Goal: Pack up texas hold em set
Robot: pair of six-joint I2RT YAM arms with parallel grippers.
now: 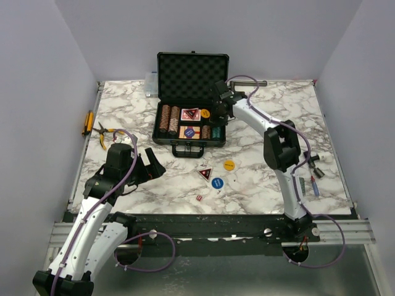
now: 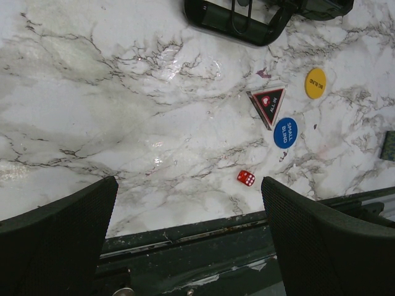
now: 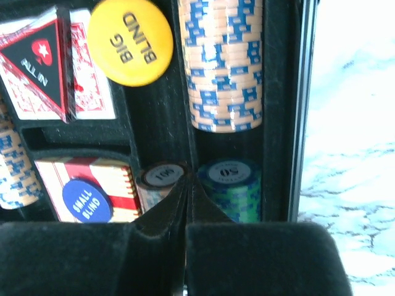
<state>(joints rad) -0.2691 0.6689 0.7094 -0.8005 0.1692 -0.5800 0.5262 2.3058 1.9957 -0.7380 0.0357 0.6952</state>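
Note:
The black briefcase (image 1: 191, 69) lies open at the table's back centre, lid up, its tray holding chip stacks, cards and discs. My right gripper (image 1: 220, 115) hangs over the tray's right side. It (image 3: 188, 177) is shut with nothing in it, tips between a brown chip stack (image 3: 162, 176) and a teal chip stack (image 3: 233, 185). On the marble in front of the case lie a red triangle (image 2: 267, 103), a blue disc (image 2: 285, 132), a yellow disc (image 2: 315, 82) and a red die (image 2: 245, 177). My left gripper (image 2: 188, 185) is open at the near edge, left of the die.
Yellow-handled pliers (image 1: 105, 132) and an orange tool (image 1: 87, 122) lie at the left edge. A clear organiser box (image 1: 151, 83) stands left of the lid. Small metal tools (image 1: 311, 179) lie at the right. The case handle (image 2: 247, 24) faces the arms.

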